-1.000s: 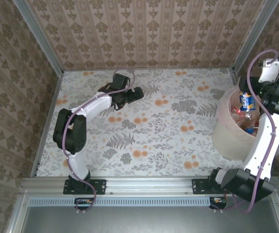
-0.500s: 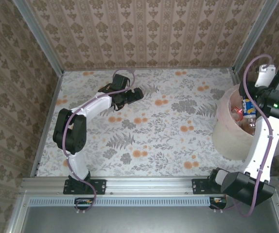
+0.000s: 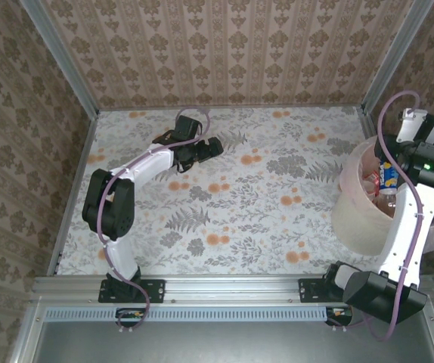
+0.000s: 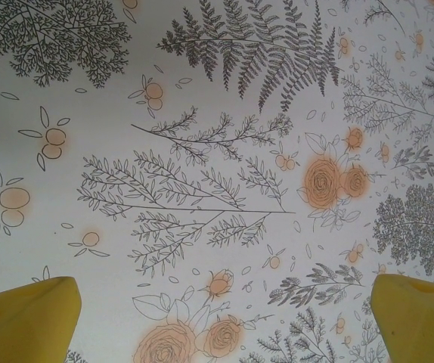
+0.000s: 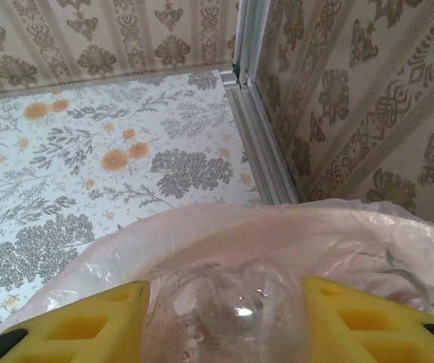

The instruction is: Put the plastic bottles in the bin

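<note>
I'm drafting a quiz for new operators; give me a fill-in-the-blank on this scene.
The right gripper hangs over the ___. Its yellow fingers clamp a clear ___. The left gripper has its jaws ___ above the flowered table.
Missing: bin; bottle; open.

Bin (image 3: 353, 219): large, round, upright, at the table's (image 3: 224, 212) right edge near the far right corner. A pale pink translucent liner (image 5: 202, 227) is draped over its rim.

Inside: a heap of plastic bottles (image 3: 373, 181), clear with red labels, partly hidden, count not readable.

One clear bottle (image 3: 387, 175), blue-and-orange label, is over the bin's mouth above the heap. The right gripper (image 5: 228, 310) pinches it between yellow fingers, its rounded clear end toward the wrist camera.
</note>
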